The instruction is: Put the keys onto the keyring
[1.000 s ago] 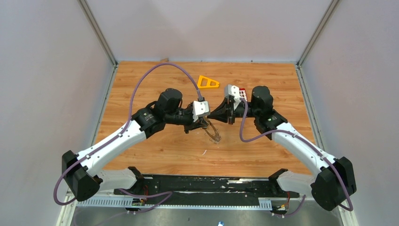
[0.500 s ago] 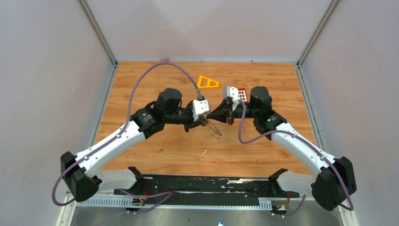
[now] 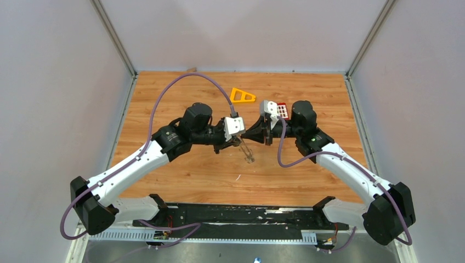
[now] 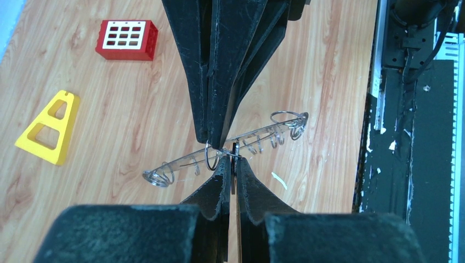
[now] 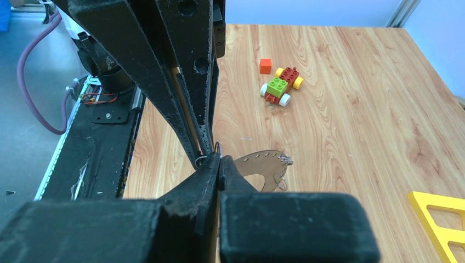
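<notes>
Top external shows wooden table [image 3: 181, 175], grey walls [image 3: 55, 82], left gripper [image 3: 239, 143] pinching keyring [image 3: 248, 153], right gripper [image 3: 248, 136] closed alongside.

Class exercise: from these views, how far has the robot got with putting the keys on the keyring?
Done: the keyring is up off the table. In hand: the left hand and right hand, both shut, meet tip to tip at a wire loop on its rim; which carries it is unclear. Still to do: no key visibly hangs there, so threading remains.
</notes>
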Robot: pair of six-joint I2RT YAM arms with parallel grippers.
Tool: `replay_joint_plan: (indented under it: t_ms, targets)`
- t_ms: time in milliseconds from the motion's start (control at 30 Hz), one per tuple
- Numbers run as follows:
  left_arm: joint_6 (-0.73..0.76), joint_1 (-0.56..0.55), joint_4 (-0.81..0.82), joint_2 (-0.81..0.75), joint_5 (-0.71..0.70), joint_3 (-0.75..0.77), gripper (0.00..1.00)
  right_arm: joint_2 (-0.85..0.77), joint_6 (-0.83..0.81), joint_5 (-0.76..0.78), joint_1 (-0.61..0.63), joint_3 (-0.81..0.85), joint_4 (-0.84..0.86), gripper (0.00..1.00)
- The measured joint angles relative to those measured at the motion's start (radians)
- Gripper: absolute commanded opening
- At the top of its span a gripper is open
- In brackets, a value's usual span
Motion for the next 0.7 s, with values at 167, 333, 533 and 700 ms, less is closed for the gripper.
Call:
replay_joint_plan:
  t_ms: [167, 333, 533, 700]
  targets:
    - [0.019, 0.0, -0.019, -0.001, -0.007, 0.0, 0.09, 0.0, -0.003, 0.0, 0.001, 0.0, -0.015, 0.0]
    - [0.037, 0.0, -0.042, -0.008, -0.021, 0.0, 0.09, 0.0, -0.005, -0.002, 0.004, 0.0, -0.02, 0.0]
    - [0.051, 0.0, -0.049, -0.015, -0.023, 0.0, 0.1, 0.0, -0.008, -0.002, 0.005, 0.0, -0.021, 0.0]
    - [0.056, 0.0, -0.05, -0.015, -0.026, 0.0, 0.1, 0.0, -0.014, -0.002, 0.006, 0.0, -0.021, 0.0]
